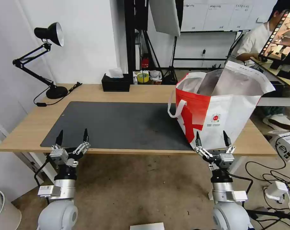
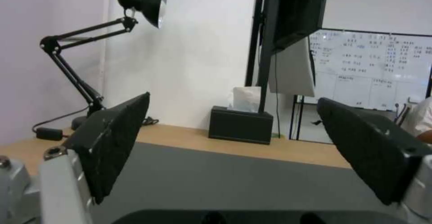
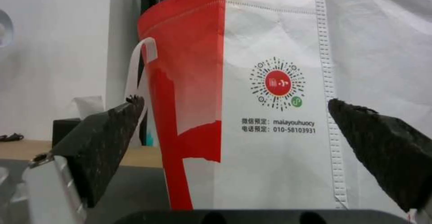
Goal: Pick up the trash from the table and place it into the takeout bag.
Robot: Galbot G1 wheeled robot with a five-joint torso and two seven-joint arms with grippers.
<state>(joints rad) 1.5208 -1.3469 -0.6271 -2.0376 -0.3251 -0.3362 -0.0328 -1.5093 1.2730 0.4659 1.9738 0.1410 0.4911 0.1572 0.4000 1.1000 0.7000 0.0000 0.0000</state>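
Both tools, left tool (image 1: 72, 136) and right tool (image 1: 212, 138), are held spread wide and empty at the near bench (image 1: 20, 127) edge, the bag (image 1: 221, 105) stood open-mouthed for dropping trash in

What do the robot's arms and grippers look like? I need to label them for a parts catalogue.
Both arms end in round silver-white joint housings, then a silver cylinder and a black collar. The left gripper and right gripper are alike: grey metal linkage bodies carrying two pointed black fingers with rough, scuffed pads. A small white tag sits on each wrist, and a black cable runs beside each arm.
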